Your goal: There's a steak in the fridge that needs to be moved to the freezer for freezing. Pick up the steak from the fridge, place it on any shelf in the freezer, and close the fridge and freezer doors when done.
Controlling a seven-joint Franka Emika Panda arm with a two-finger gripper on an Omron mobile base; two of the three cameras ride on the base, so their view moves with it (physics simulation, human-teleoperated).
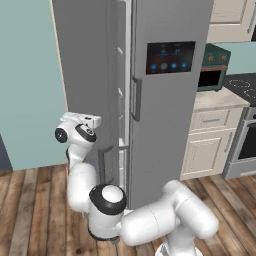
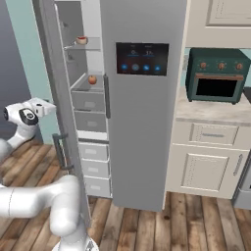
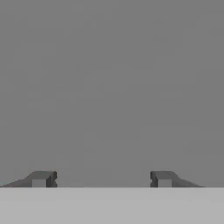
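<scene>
Hand spread against the plain grey freezer door (image 1: pixel 82 75), which stands ajar; fridge door (image 2: pixel 142 103) with the dark display panel (image 2: pixel 142 58) shut.

The hand view has the hand (image 3: pixel 103 178) facing flat grey, its two fingertips (image 3: pixel 41 178) wide apart with nothing between them. The right base view looks into the freezer (image 2: pixel 88 112): a small round fruit (image 2: pixel 92 79) on one glass shelf, a small cup-like thing (image 2: pixel 81 40) on the shelf above, grey bins (image 2: pixel 89 100) below. I cannot tell where the steak is.
</scene>
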